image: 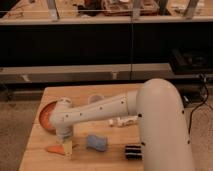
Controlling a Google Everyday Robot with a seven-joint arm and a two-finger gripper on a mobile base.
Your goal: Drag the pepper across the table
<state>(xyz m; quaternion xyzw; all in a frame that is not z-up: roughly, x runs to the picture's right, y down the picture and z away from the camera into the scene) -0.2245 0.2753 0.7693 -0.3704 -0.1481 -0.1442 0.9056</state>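
Our gripper [66, 146] is down at the table [40, 161], pressed close against the thick end of the pepper [54, 149]. We cannot tell from this view whether it is clenched on the pepper or released beside it. The white arm [100, 112] slopes away from the pepper, up and toward the picture's right, to the broad shoulder that fills that side.

The pepper lies flat on the wood near the front corner at the picture's left, its pointed tip turned away from the gripper. Just behind the pepper, farther from us, sits the orange bowl [44, 114]. On the far side of the gripper from the pepper lies a blue object [96, 143], near but apart. Beyond that, well apart from the pepper, are a small black object [133, 151] and a white bottle [124, 121] on its side.

We judge that contact with the pepper is made or nearly made, and grasping it is the step in hand. If the fingers are still open, the next move calls for settling them around the pepper and closing them. We would then steer it over the bare planks, away from the bowl and the blue object.
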